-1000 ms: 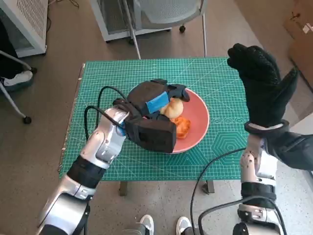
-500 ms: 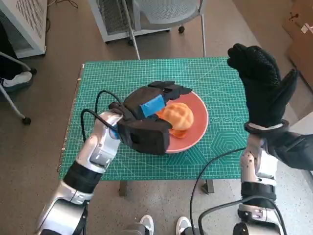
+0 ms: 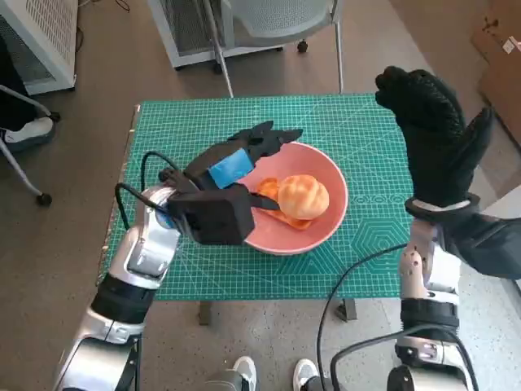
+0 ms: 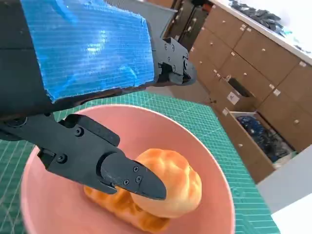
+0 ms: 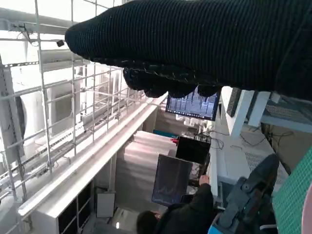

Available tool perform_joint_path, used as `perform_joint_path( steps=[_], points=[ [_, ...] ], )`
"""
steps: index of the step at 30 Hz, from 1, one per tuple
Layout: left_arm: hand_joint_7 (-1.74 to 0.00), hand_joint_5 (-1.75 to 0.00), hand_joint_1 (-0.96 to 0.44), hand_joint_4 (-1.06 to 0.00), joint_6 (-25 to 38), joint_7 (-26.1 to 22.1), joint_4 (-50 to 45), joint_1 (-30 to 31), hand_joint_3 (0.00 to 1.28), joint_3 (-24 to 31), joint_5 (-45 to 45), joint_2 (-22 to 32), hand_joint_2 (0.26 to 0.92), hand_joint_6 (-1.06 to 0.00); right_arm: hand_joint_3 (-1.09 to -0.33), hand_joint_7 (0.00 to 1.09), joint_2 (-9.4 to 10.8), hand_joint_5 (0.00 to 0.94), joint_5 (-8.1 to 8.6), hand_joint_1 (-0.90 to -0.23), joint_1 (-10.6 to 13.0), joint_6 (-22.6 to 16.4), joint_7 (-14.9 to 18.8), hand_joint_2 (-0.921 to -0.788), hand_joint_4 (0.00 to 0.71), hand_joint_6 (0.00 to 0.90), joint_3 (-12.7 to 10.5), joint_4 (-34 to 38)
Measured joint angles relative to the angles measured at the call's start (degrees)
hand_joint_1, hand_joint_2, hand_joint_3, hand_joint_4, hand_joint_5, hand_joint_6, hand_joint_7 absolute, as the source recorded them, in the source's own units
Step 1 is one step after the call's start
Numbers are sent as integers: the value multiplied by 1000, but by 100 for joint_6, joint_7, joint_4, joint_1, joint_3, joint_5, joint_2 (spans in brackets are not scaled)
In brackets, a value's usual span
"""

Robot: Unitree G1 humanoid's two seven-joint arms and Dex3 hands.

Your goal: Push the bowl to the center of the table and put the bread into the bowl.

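The pink bowl [image 3: 286, 244] sits near the middle of the green mat [image 3: 179, 130]. A round golden bread [image 3: 303, 195] lies inside it on a flatter orange piece [image 3: 277, 215]. My left hand [image 3: 240, 159] hovers over the bowl's left rim with its fingers spread and holds nothing. In the left wrist view its black fingers [image 4: 97, 163] reach over the bowl [image 4: 204, 151] just beside the bread [image 4: 173, 183], not gripping it. My right hand [image 3: 435, 138] is raised above the table's right edge, fingers apart and empty; its glove [image 5: 219, 39] fills the top of the right wrist view.
A chair [image 3: 269, 20] and a white cabinet [image 3: 37, 41] stand beyond the table's far edge, a cardboard box [image 3: 501, 57] at the far right. A person's shoes [image 3: 244, 375] show at the near edge. A seated person [image 5: 185, 212] and monitors appear in the right wrist view.
My left hand has drawn back to the left off the bread, which now lies uncovered in the bowl. The right hand has stayed raised.
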Motion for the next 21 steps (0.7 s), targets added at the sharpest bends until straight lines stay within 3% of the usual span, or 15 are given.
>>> perform_joint_path(
  steps=[7, 13, 17, 21],
  points=[
    [-80, -1, -541, -50, -236, -80, -225, 238, 34, 777, -1035, -6, 911, -192, -632, 2, -99, 3, -1, -581, -76, 69, -8, -921, 440, 452, -6, -5],
    [-94, -1, -597, -53, -955, 299, -325, 444, 190, 1724, -2264, -416, 920, -199, -614, 6, -208, 3, 2, -596, -175, 186, -38, -921, 443, 460, -28, -7],
    [-421, -3, -625, -54, -1210, 570, -457, 541, 253, 2058, -2734, -680, 921, -48, -604, 7, -264, 4, 0, -600, -312, 231, -51, -921, 446, 464, -32, 32],
    [-500, -5, -652, -56, -1382, 747, -502, 610, 276, 2208, -2922, -788, 921, -12, -601, 7, -300, 5, -2, -600, -440, 248, -75, -921, 450, 465, -33, 104]
  ],
)
